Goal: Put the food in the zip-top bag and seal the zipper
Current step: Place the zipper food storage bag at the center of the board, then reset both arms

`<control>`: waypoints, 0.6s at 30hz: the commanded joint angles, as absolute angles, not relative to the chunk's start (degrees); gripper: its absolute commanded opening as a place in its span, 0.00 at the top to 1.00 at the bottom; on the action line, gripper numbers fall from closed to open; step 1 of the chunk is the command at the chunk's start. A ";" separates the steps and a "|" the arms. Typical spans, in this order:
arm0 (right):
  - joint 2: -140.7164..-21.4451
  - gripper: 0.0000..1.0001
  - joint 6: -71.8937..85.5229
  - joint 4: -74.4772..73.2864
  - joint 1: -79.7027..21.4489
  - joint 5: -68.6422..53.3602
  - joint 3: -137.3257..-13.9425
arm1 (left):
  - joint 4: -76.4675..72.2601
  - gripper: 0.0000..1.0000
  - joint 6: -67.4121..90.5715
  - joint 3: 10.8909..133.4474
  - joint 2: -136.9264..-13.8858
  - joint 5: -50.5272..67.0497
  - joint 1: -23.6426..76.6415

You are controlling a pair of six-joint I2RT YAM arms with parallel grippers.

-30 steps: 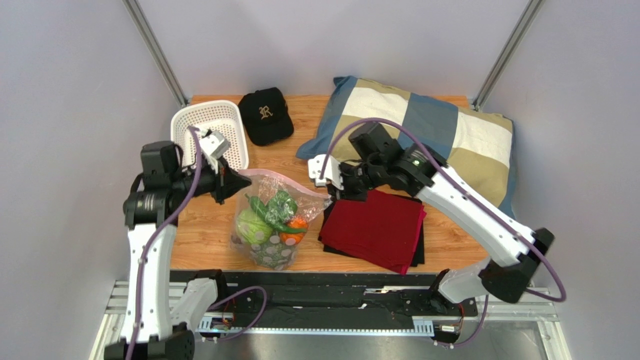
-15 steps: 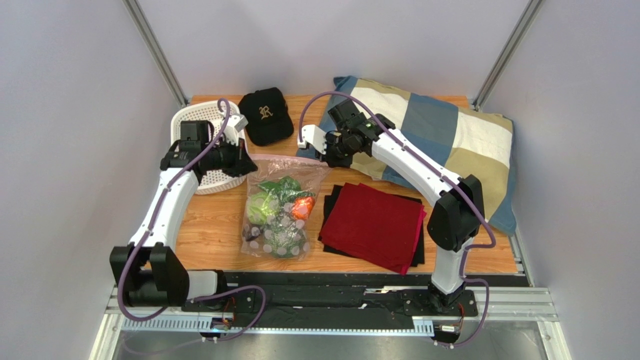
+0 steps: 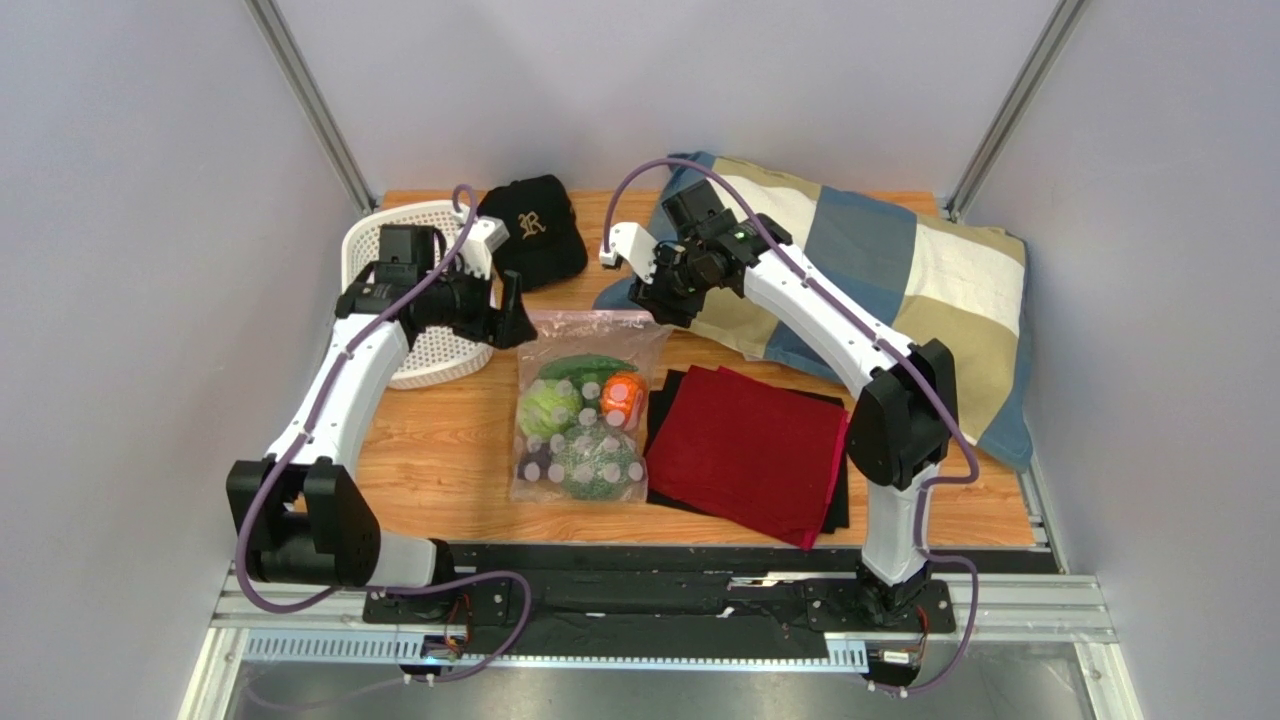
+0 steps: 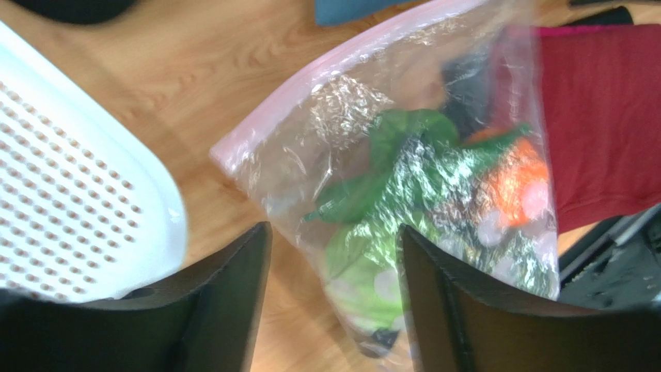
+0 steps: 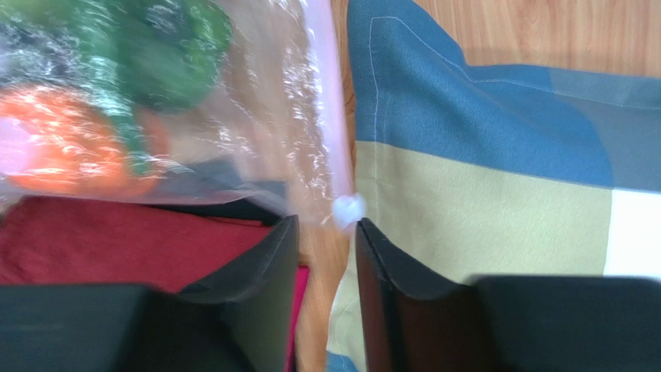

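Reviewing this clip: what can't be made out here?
Zipper: whether fully sealed; too small in top view, blurred in both wrist views.
Food: pieces merge behind zip-top bag glare, every view; eggplant not identifiable.
White basket: partly behind left arm in top view; cut by left wrist frame edge.

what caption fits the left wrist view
Open left tool above the filled zip-top bag beside the white basket.

Overhead, two wrist close-ups on bag [image 3: 583,405]
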State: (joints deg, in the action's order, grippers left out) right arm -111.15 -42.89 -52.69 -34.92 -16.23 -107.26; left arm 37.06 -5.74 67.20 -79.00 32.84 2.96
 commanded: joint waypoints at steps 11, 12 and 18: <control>-99.76 0.13 -17.34 -44.22 -32.79 -20.56 -114.35 | 57.36 0.01 -8.61 100.70 -82.42 31.56 2.90; -98.97 0.12 -14.70 -43.60 -32.26 -21.09 -113.74 | 58.61 0.01 -8.61 104.38 -83.14 31.47 2.90; -90.63 0.12 -1.51 -39.64 -25.06 -24.34 -101.99 | 57.93 0.01 -9.49 101.90 -82.18 31.37 2.90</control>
State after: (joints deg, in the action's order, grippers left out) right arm -96.84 -13.30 -43.77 -29.61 -21.47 -108.84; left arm 54.94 -8.23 105.65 -83.00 32.14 2.94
